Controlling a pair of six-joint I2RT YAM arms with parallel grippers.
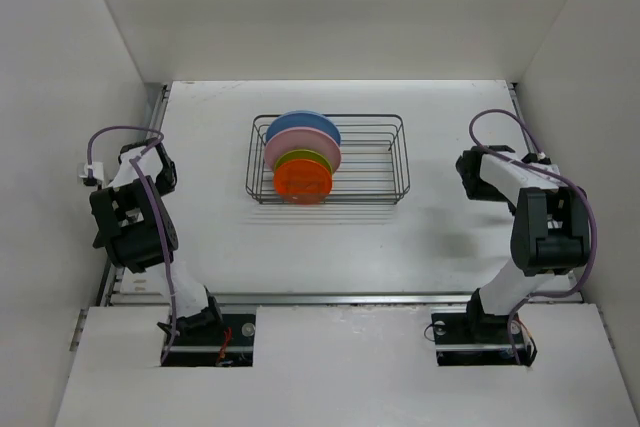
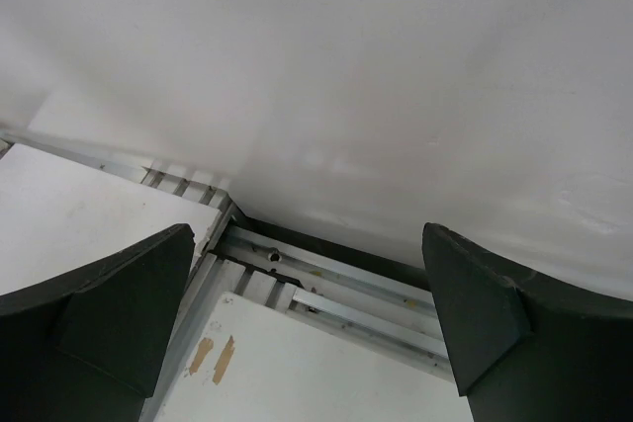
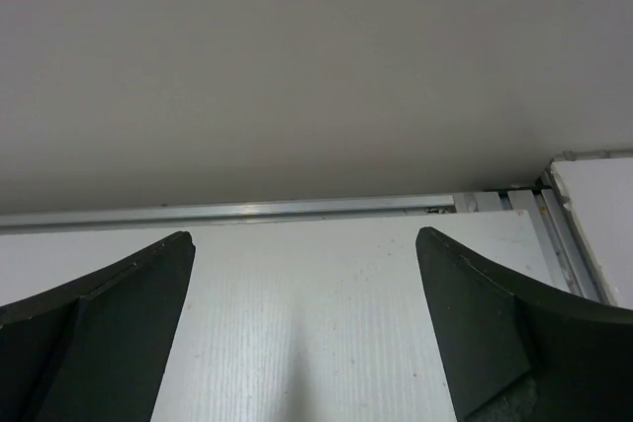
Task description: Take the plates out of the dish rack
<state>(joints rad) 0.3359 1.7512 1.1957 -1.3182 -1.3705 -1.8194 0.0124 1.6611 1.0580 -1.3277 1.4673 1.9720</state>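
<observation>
The dark wire dish rack (image 1: 403,159) stands at the middle of the table. In its left part several plates stand on edge, front to back: orange (image 1: 302,183), lime green (image 1: 312,159), pink (image 1: 298,143), light blue (image 1: 305,124). My left gripper (image 1: 158,171) is far to the rack's left, open and empty; the left wrist view shows its jaws wide apart (image 2: 307,244) over the table's corner. My right gripper (image 1: 468,175) is to the rack's right, open and empty, its jaws wide apart (image 3: 304,239) over the bare tabletop. Neither wrist view shows the rack or plates.
White walls enclose the table on the left, back and right. Aluminium rails (image 2: 346,289) run along the table's edges, and one shows in the right wrist view (image 3: 247,211). The rack's right half holds no plates. A white board (image 1: 330,367) covers the near edge between the arm bases.
</observation>
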